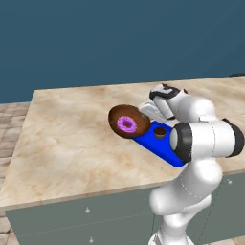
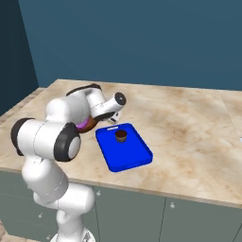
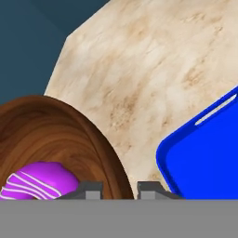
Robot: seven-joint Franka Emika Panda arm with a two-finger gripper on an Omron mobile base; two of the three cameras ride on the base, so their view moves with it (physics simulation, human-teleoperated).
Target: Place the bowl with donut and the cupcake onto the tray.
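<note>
My gripper (image 1: pixel 144 116) is shut on the rim of the dark-brown wooden bowl (image 1: pixel 118 118) and holds it tilted above the counter, just left of the tray. The pink-iced donut (image 1: pixel 127 125) lies inside the bowl. In the hand view the bowl (image 3: pixel 56 135) curves in between my fingertips (image 3: pixel 91 190), with the donut (image 3: pixel 39 181) at the lower left and the gripper (image 3: pixel 119 191) closed on the rim. The blue tray (image 2: pixel 130 156) lies flat on the counter with the small chocolate cupcake (image 2: pixel 121 136) standing on its far end. My arm hides most of the bowl in the right base view.
The marble counter (image 1: pixel 72 139) stretches wide to the left of the tray and behind it. Its front edge runs close beneath the tray (image 1: pixel 152 143). A dark blue wall stands behind the counter.
</note>
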